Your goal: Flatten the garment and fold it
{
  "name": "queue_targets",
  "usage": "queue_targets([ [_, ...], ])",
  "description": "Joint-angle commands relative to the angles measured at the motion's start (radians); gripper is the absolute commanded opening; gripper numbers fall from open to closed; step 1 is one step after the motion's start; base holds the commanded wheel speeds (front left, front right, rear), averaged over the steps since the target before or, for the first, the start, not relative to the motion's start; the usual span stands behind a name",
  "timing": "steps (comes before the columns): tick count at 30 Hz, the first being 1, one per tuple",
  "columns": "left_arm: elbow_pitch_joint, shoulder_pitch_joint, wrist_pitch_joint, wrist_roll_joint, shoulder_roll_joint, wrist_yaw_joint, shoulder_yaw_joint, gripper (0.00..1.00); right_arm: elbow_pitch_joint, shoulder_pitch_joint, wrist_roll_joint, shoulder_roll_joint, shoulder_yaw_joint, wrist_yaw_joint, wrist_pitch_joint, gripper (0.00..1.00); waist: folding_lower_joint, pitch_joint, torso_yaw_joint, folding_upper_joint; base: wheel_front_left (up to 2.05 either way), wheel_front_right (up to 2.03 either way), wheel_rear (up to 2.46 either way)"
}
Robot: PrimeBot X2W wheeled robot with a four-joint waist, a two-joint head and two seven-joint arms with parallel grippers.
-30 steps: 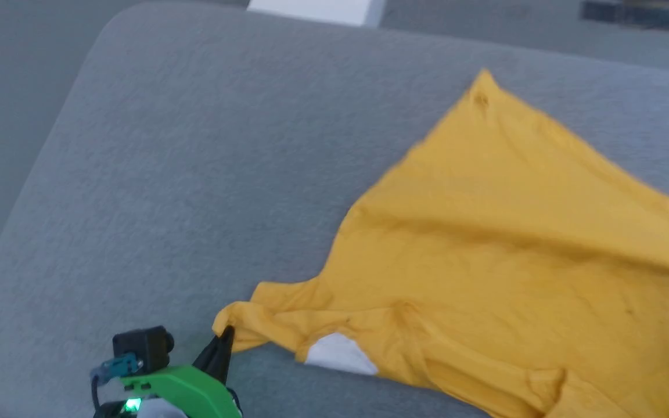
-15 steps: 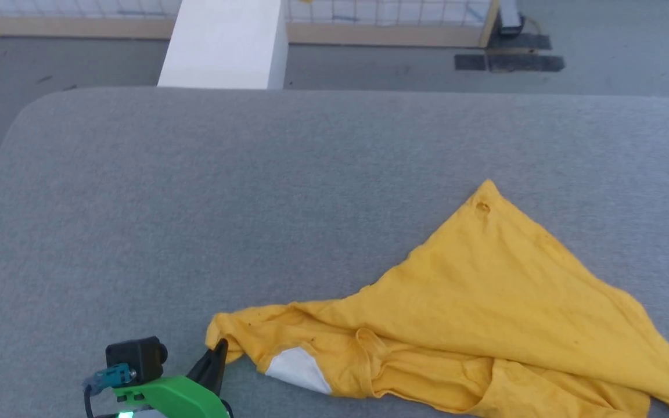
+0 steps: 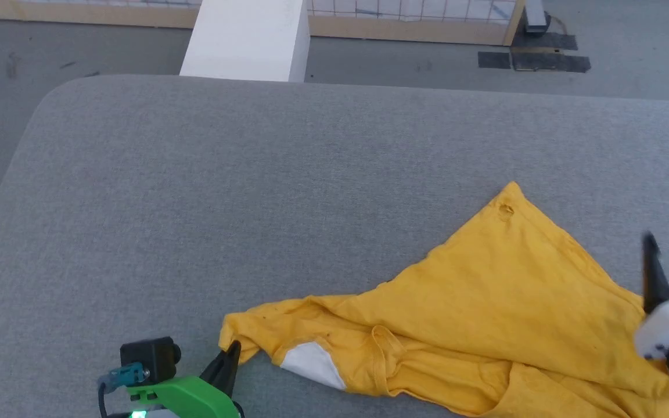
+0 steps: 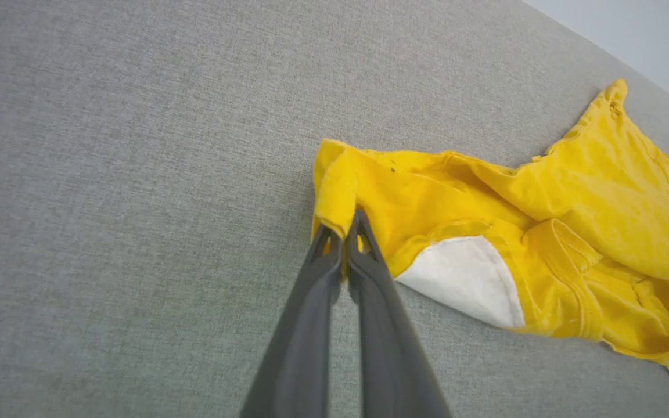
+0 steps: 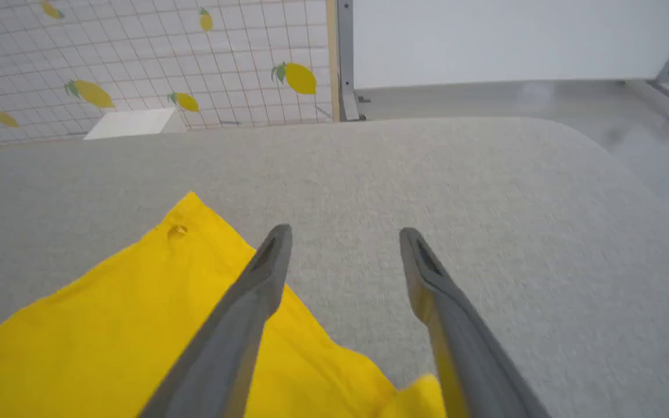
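Worktop [image 3: 195, 203]: left half & far side are free grey surface, gripper can pass. Garment [image 3: 514, 302] takes near-right part. White block [image 3: 247, 40] stands behind far edge.

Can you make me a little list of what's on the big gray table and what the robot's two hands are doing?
surface: gray padded table
clothing: yellow T-shirt, crumpled, not flat
showing: white patch
left gripper: shut, pinching the T-shirt's corner
right gripper: open, empty, by the T-shirt's right edge
folding: not started
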Motion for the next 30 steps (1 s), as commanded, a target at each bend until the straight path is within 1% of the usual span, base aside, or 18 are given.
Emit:
queue_targets([
  [1,0.004,-0.021,-0.007,-0.012,-0.004,-0.007,0.000,0.00,0.018,-0.046,-0.003,-0.022,0.042,-0.001,-0.048,1.00,0.0001,0.015,0.020,-0.0001,0.00,0.00,0.00],
  [3,0.010,-0.028,-0.012,-0.014,-0.006,-0.010,-0.001,0.00,0.063,-0.106,-0.011,-0.055,0.116,-0.001,-0.109,1.00,0.0001,0.023,0.031,-0.0001,0.00,0.00,0.00],
  [5,0.015,-0.034,-0.015,-0.015,-0.007,-0.013,-0.004,0.00,0.123,-0.167,-0.014,-0.079,0.181,-0.001,-0.134,1.00,0.0001,0.034,0.044,-0.0001,0.00,0.00,0.00],
  [9,0.025,-0.048,-0.022,-0.018,-0.013,-0.017,-0.009,0.00,0.270,-0.287,-0.001,-0.127,0.295,-0.001,-0.097,1.00,0.0001,0.058,0.075,-0.0001,0.00,0.00,0.00],
  [12,0.034,-0.057,-0.029,-0.019,-0.019,-0.021,-0.014,0.00,0.379,-0.370,0.011,-0.152,0.341,-0.001,-0.032,1.00,0.0001,0.075,0.098,-0.0001,0.00,0.00,0.00],
  [13,0.038,-0.060,-0.032,-0.021,-0.022,-0.023,-0.017,0.00,0.421,-0.398,0.014,-0.158,0.353,-0.001,0.005,1.00,0.0001,0.082,0.107,-0.0001,0.00,0.00,0.00],
  [18,0.058,-0.076,-0.044,-0.023,-0.034,-0.033,-0.031,0.00,0.570,-0.502,0.026,-0.179,0.367,-0.001,0.179,1.00,0.0001,0.111,0.150,-0.0001,0.00,0.00,0.00],
  [21,0.069,-0.084,-0.051,-0.025,-0.042,-0.038,-0.039,0.00,0.629,-0.537,0.012,-0.189,0.364,-0.001,0.284,1.00,0.0001,0.121,0.169,-0.0001,0.00,0.00,0.00],
  [25,0.083,-0.092,-0.059,-0.026,-0.049,-0.041,-0.046,0.00,0.655,-0.565,0.008,-0.188,0.363,-0.001,0.362,1.00,0.0001,0.128,0.183,-0.0001,0.00,0.00,0.00],
  [26,0.085,-0.094,-0.061,-0.027,-0.050,-0.041,-0.046,0.00,0.660,-0.567,0.004,-0.190,0.360,-0.001,0.384,0.81,0.0001,0.129,0.184,-0.0001,0.00,0.00,0.00],
  [27,0.087,-0.094,-0.062,-0.027,-0.051,-0.041,-0.046,0.00,0.661,-0.567,-0.002,-0.192,0.362,-0.001,0.400,0.49,0.0001,0.129,0.185,-0.0001,0.00,0.00,0.00],
  [28,0.090,-0.095,-0.063,-0.028,-0.051,-0.039,-0.046,0.00,0.660,-0.565,-0.008,-0.195,0.364,-0.001,0.418,0.25,0.0001,0.127,0.183,-0.0001,0.00,0.00,0.00],
  [30,0.092,-0.093,-0.064,-0.030,-0.051,-0.036,-0.043,0.00,0.648,-0.556,-0.015,-0.195,0.362,-0.001,0.425,0.00,0.0001,0.120,0.177,-0.0001,0.00,0.00,0.00],
])
